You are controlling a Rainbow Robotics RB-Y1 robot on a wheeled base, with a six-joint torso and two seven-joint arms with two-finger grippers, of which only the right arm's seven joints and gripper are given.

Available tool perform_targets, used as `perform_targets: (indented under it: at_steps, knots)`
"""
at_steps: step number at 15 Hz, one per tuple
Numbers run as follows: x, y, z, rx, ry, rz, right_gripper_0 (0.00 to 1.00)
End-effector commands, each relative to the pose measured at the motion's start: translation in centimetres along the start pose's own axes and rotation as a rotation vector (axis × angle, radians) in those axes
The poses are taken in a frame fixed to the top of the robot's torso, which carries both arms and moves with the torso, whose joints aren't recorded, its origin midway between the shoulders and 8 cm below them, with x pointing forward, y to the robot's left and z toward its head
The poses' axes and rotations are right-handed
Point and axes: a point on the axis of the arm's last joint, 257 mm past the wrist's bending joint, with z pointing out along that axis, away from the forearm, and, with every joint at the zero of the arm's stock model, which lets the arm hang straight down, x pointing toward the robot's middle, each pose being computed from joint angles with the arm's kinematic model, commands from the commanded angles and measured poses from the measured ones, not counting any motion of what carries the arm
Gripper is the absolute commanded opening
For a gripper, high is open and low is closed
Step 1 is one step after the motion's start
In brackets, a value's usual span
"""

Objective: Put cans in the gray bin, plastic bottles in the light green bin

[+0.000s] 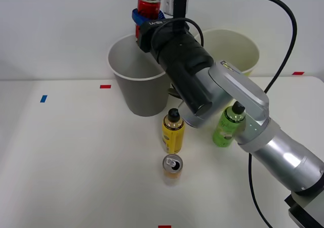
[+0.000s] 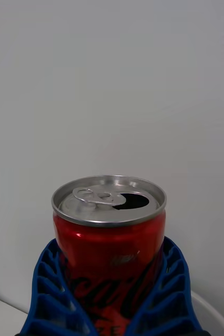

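My right gripper [image 1: 144, 19] is shut on the red can [image 1: 149, 5], holding it upright above the far rim of the gray bin [image 1: 139, 89]. Up close, the red can [image 2: 109, 247] has an opened silver top and my blue ribbed fingers [image 2: 46, 291] wrap both its sides. The orange-yellow can [image 1: 172, 166] stands on the table in front. Just behind it stands the yellow bottle [image 1: 173, 131], and the green bottle [image 1: 227, 125] is to its right, partly behind my arm. The light green bin [image 1: 239, 53] stands behind my arm, right of the gray bin.
The white table [image 1: 76, 162] carries small tape marks: blue [image 1: 43, 98] at the left, red [image 1: 105, 86] near the gray bin, red [image 1: 298, 73] at the far right and red [image 1: 164, 226] at the front edge. A black cable [image 1: 283, 46] loops over my arm.
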Motion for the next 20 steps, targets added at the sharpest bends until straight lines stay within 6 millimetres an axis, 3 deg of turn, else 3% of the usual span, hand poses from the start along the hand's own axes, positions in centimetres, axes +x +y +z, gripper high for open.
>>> perform_targets:
  at_steps: [1, 7, 8, 10, 12, 13, 15, 20]
  knots:
    - [1.72, -0.02, 0.58, -0.014, 0.035, -0.059, 0.00]
    - [2.20, -0.01, 0.76, -0.022, 0.045, -0.059, 0.02]
    - [2.14, -0.17, 0.73, -0.021, 0.045, -0.059, 0.13]
    - [2.11, 0.16, 0.75, -0.027, 0.043, -0.046, 0.50]
    - [2.12, 0.26, 0.76, -0.032, 0.042, -0.029, 0.73]
    - [2.02, 0.46, 0.75, -0.038, 0.040, -0.021, 0.80]
    - [1.87, 0.80, 0.78, -0.045, 0.033, -0.011, 0.86]
    - [1.26, 0.60, 0.81, -0.040, 0.012, -0.025, 0.88]
